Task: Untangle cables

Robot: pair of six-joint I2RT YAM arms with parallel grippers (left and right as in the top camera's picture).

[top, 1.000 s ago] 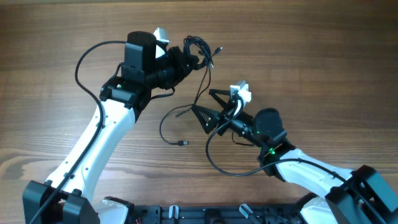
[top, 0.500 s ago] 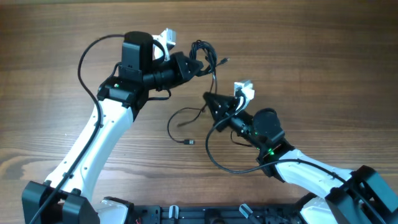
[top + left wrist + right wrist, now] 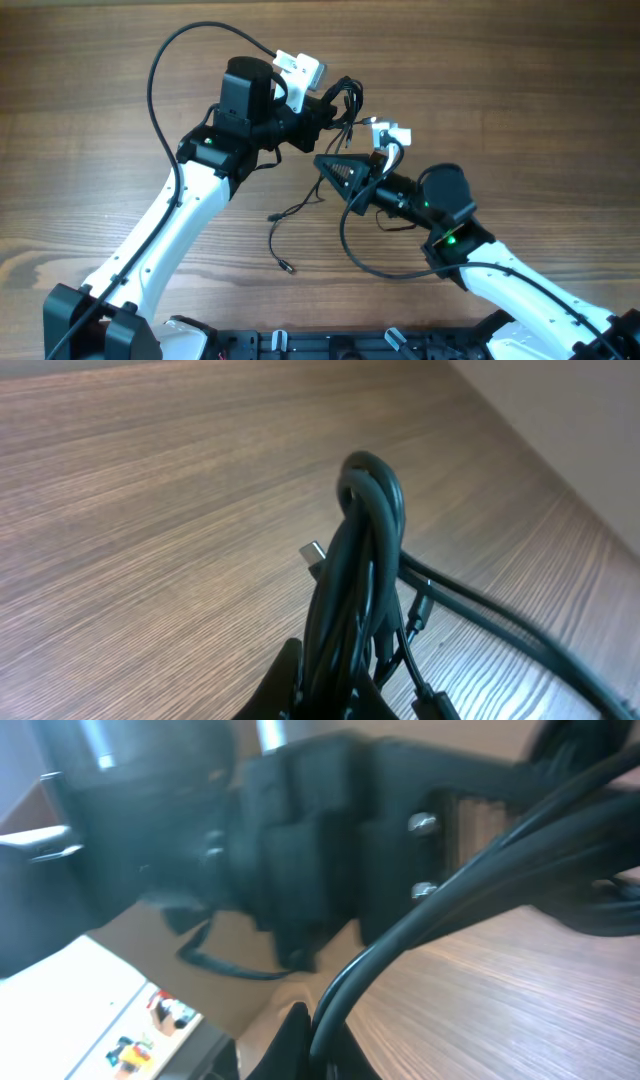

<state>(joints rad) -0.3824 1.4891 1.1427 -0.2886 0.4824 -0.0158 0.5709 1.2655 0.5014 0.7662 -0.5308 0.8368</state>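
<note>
We are clenching left tool [image 3: 328,108] on looped bundle of cables [image 3: 347,97], lifted clear of worktop [image 3: 520,90]. We are holding right tool [image 3: 330,170] just beneath bundle, almost touching left tool. It is pinching two strands, as far as wrist view is showing. Strands are running short and steep between both tools. Loose tail is drooping toward our left, plug end [image 3: 288,267] lying on worktop. We are judging coming pull as going along strands, away from left tool, toward right arm's base.
</note>
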